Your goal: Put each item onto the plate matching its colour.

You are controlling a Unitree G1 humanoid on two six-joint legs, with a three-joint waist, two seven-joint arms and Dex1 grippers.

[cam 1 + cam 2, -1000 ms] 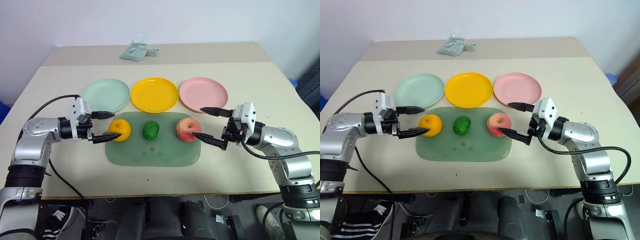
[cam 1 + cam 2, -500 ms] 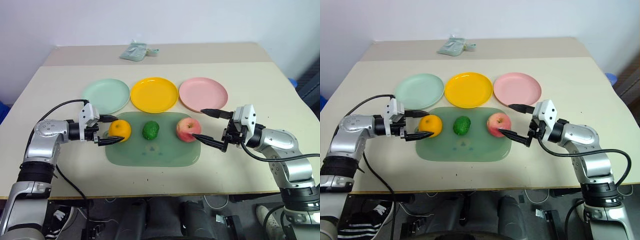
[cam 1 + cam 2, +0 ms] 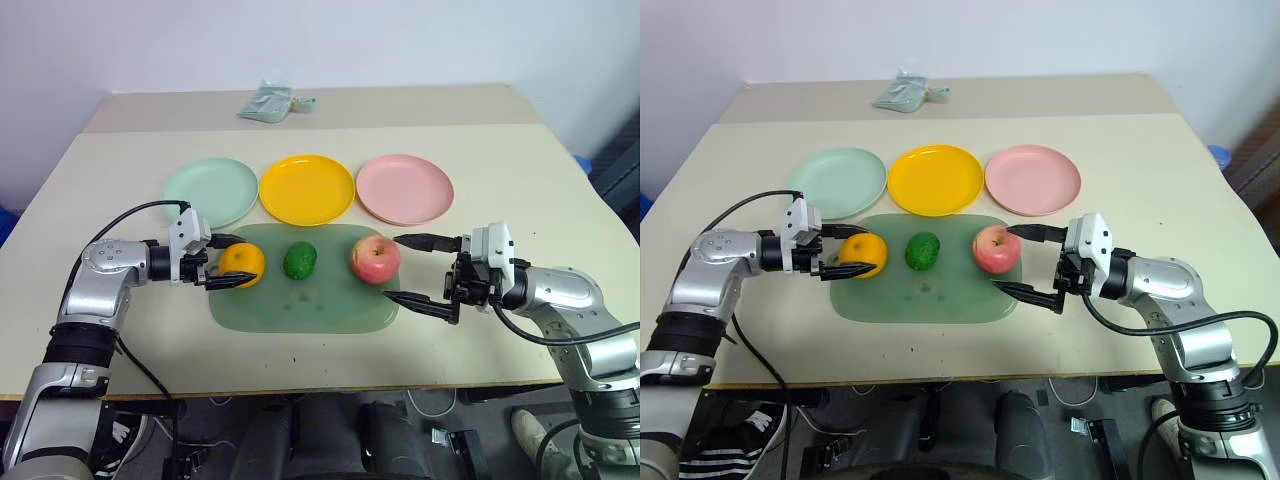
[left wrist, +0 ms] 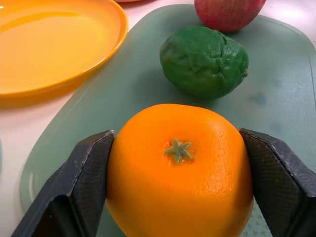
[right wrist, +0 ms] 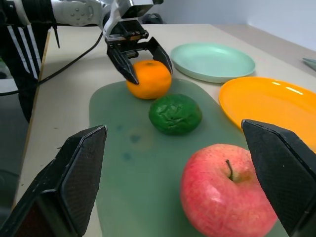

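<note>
Orange [image 3: 241, 265], dark-green fruit [image 3: 300, 261] and apple [image 3: 375, 259] sit in a row on the translucent green mat [image 3: 300, 310] near the front edge of the bench [image 3: 520, 170], each roughly in front of one of three plates lined up behind the mat: mint green plate [image 3: 211, 190] toward the left edge, yellow plate [image 3: 306, 188] in the middle, pink plate [image 3: 405, 188] toward the right. None of the fruit is on a plate yet. The left gripper [image 4: 177, 163] has its two black fingers against opposite sides of the orange, pinching it where it rests at the mat's left end; the grasp looks meant to carry the orange back to the mint green plate just behind it. The right gripper [image 3: 413, 270] stands spread wide just to the right of the apple, one finger level with the fruit's far side and the other near the mat's front right corner, not touching, apparently lined up for a grasp toward the pink plate. A small pale-green pouch [image 3: 268, 103] lies near the back edge.
</note>
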